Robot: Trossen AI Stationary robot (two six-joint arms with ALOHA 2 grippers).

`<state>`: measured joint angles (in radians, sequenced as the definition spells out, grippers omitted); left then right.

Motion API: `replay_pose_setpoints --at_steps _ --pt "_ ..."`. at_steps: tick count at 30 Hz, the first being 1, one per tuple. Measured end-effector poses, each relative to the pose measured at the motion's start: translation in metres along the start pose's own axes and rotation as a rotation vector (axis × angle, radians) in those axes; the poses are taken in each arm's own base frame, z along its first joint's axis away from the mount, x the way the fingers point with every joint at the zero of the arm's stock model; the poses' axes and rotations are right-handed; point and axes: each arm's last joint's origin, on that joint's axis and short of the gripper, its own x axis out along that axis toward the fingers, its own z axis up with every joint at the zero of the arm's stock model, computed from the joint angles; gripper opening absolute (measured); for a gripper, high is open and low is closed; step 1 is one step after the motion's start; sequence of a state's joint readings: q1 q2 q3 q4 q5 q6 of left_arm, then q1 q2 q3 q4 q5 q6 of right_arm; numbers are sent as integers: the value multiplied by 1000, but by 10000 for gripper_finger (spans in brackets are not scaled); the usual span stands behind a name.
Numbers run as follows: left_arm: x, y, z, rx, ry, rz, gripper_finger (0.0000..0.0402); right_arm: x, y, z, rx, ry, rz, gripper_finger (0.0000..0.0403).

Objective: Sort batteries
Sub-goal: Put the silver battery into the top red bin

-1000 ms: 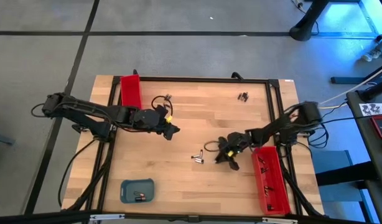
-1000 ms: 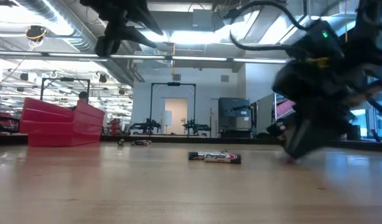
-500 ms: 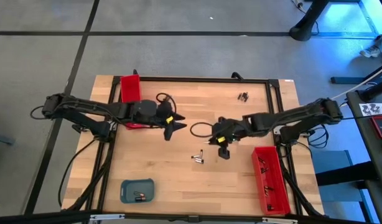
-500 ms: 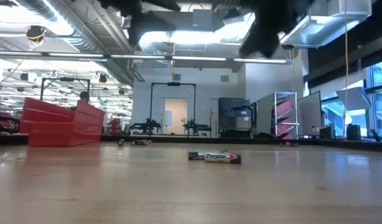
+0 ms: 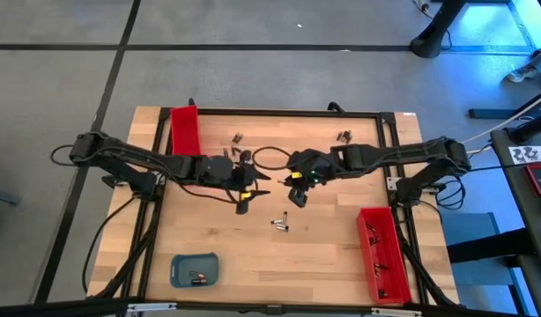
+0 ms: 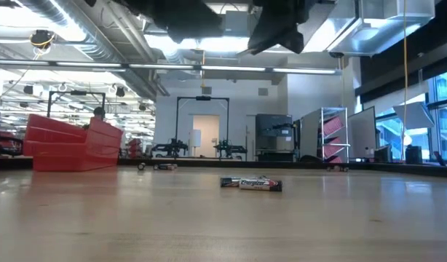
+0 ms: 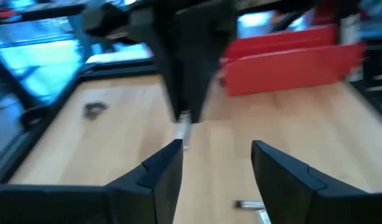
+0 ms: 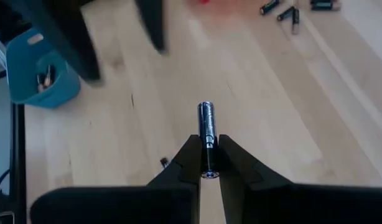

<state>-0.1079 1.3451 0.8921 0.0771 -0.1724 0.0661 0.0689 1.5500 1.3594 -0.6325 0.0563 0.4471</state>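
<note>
My right gripper (image 8: 205,169) hangs over the table's middle (image 5: 298,197), shut on one silvery battery (image 8: 205,127). My left gripper (image 7: 216,163) stands open just to its left (image 5: 252,199), level with it and facing it. Nothing is between the left fingers. In the left wrist view the right gripper and its battery (image 7: 183,126) show straight ahead. A few loose batteries (image 5: 279,224) lie flat on the wood below, also in the low view (image 6: 251,183). More batteries lie near the far edge (image 5: 236,139) (image 5: 344,136). My right gripper pinches the battery's near end (image 8: 206,163) between its two fingertips. The battery lies along the fingers and sticks out forward past them. It is lifted clear of the table, slanting downward with the fingers.
One long red tray (image 5: 185,130) stands at the far left. Another red tray (image 5: 381,251) lies at the near right with batteries in it. A small blue tray (image 5: 196,269) with batteries sits near the front left. A black cable loop (image 5: 269,158) hangs between the arms.
My right gripper has risen from the table beside the right red tray. It has swung toward the far left, to the table's middle, still shut. My left gripper has rolled about its own axis and shifted a little toward the right gripper.
</note>
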Motion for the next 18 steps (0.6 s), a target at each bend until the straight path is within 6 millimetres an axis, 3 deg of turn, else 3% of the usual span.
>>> replay_pose_setpoints --at_steps 6,18 --pt "20 -6 -8 56 35 106 173 14 3 1 20 2 26 26" --pt "40 -11 -21 50 95 108 158 15 4 2 21 -5 41 26"
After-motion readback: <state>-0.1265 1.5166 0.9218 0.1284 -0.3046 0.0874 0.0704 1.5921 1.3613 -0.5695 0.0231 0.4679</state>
